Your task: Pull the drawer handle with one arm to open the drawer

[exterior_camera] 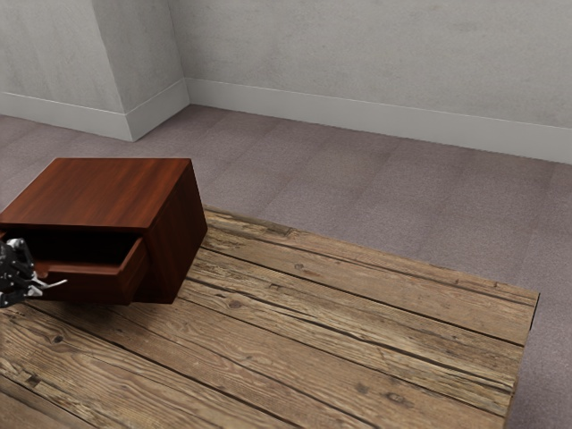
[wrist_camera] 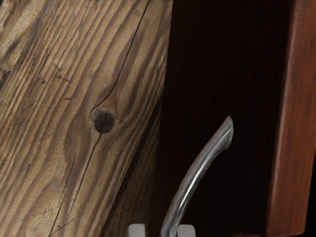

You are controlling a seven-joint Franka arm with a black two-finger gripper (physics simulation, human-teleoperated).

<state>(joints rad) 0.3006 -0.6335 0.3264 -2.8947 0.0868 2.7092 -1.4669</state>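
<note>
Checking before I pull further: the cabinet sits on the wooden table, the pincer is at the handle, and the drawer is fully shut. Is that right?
Not quite. The drawer is not shut: the exterior view shows it partly pulled out of the cabinet. The rest holds: the cabinet sits on the wooden table and the pincer is at the handle.

Table [exterior_camera: 357, 340]: weathered planks laid lengthwise | knot [wrist_camera: 103, 121]: dark, crossed by a crack | floor [exterior_camera: 375, 188]: grey-mauve | wall [exterior_camera: 375, 45]: pale, edged by baseboard [exterior_camera: 375, 116]
</note>
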